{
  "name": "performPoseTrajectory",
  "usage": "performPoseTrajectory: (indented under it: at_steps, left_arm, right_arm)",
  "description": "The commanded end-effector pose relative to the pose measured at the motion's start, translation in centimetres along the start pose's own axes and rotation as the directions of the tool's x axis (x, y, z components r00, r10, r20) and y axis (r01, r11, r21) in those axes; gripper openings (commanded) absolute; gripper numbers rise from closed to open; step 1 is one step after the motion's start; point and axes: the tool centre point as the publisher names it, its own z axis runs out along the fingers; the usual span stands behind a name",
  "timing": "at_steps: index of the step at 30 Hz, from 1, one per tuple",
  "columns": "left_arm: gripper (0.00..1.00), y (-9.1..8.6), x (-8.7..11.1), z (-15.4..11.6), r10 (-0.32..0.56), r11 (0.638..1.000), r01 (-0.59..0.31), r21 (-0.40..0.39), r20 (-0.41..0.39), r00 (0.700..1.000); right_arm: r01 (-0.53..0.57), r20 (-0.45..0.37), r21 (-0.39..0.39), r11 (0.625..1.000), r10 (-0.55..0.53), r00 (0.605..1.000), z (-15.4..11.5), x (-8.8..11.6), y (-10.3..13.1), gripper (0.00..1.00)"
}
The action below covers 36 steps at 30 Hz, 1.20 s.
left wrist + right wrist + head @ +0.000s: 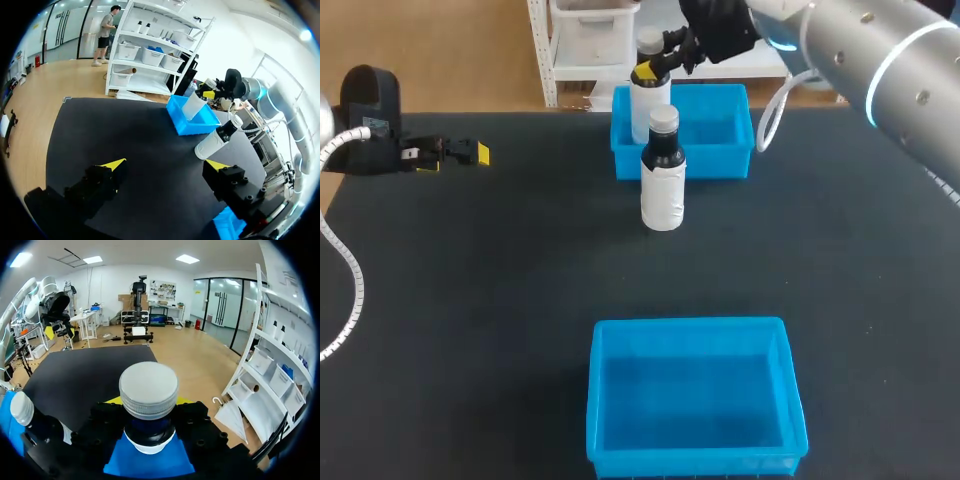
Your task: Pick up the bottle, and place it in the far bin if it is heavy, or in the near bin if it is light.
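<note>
Gripping the bottle [650, 105] by its neck in the right gripper [651, 70] over the left end of the far bin [720, 163], seemingly binning it as heavy, needing next a lowering and release clear of the second bottle [663, 185] just in front, leaving the left gripper [165, 165] gaping, empty.

One white, grey-capped bottle [642, 100] hangs upright, pinched at the neck by the right end effector [655, 68], over the left part of the blue far bin [720, 160]. A second bottle [663, 185], dark-necked with a white label, stands upright on the bench just in front of that bin. The blue near bin [690, 325] sits open, well apart.
</note>
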Motion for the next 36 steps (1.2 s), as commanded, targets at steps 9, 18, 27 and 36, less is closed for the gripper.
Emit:
performPoseTrajectory:
  at_steps: [9,18,27,36]
  left_arm:
    - [1.0,0.0,0.0,0.0,0.0,1.0,0.0,0.0,0.0,1.0]
    - [1.0,0.0,0.0,0.0,0.0,1.0,0.0,0.0,0.0,1.0]
    - [1.0,0.0,0.0,0.0,0.0,1.0,0.0,0.0,0.0,1.0]
    - [1.0,0.0,0.0,0.0,0.0,1.0,0.0,0.0,0.0,1.0]
  right_arm:
    - [-0.019,-0.023,-0.317,0.948,0.013,1.0,1.5,1.1,-5.0,0.0]
    - [-0.05,-0.042,-0.335,0.941,0.038,0.998,2.0,2.0,-4.8,0.3]
    - [-0.068,-0.081,-0.335,0.94,0.043,0.996,0.6,2.2,-4.4,1.0]
    - [-0.128,-0.078,-0.244,0.961,0.112,0.991,-5.7,4.0,-3.4,1.0]
